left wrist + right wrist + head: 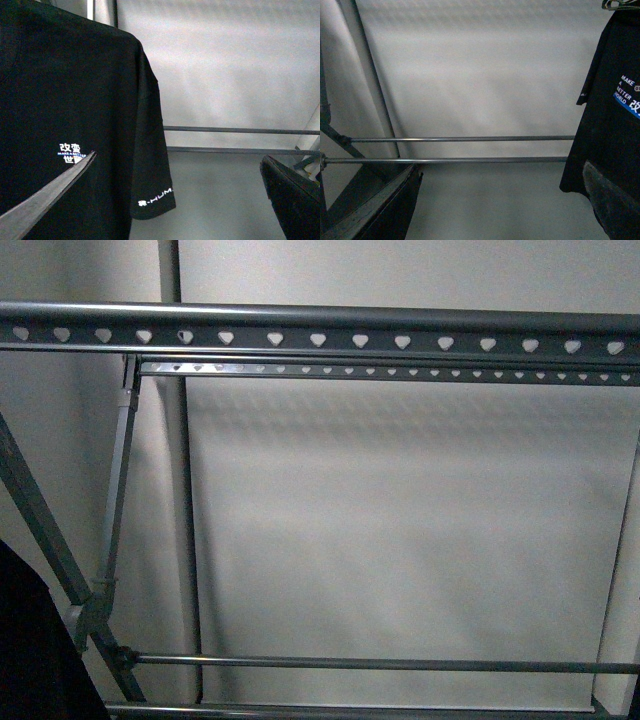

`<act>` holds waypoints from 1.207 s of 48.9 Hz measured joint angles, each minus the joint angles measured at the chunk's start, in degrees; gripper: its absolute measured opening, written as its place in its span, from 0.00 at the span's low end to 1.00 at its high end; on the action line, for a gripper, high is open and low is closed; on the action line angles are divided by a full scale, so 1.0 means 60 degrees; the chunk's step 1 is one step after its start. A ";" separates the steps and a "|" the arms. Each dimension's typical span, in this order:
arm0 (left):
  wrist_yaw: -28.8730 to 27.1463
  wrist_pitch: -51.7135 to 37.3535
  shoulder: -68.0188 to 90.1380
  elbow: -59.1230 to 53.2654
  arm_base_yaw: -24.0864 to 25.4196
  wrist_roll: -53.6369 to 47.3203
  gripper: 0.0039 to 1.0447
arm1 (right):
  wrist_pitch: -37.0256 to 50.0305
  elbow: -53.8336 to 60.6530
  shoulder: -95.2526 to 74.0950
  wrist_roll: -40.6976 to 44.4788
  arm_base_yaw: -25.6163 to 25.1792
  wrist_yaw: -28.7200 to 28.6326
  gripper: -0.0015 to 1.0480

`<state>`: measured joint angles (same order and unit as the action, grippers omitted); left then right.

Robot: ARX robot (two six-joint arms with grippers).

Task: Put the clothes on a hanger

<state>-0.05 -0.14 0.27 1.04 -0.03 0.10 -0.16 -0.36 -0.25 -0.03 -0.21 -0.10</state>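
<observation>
The clothes, a black T-shirt (65, 100) with white lettering on the chest and sleeve, hang in the left wrist view. One finger (45, 200) of my open left gripper (178, 157) overlaps the shirt's chest and the other finger is apart from it; nothing lies between them. Another black shirt (612, 115) hangs at the edge of the right wrist view, just behind one finger (610, 195) of my open, empty right gripper (502, 167). The hanger, a grey rack (320, 340) with heart-shaped holes in its top rails, fills the front view. A dark patch of cloth (30, 640) shows at its lower left. No gripper appears in the front view.
Two thin horizontal bars (460, 139) of the rack cross low behind both grippers. Slanted rack legs (50, 540) stand on the left. A pale wall (400, 520) lies behind the rack. A thin wire piece (619, 4) sits at the other shirt's top.
</observation>
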 joint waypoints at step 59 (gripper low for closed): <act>-0.2980 -0.0291 1.4670 0.9715 0.1432 0.7563 0.91 | 0.0000 0.0000 0.0000 0.0000 0.0004 -0.0015 0.93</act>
<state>-17.93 -1.89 88.29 59.33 8.56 45.47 -0.16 -0.36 -0.25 -0.03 -0.19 -0.19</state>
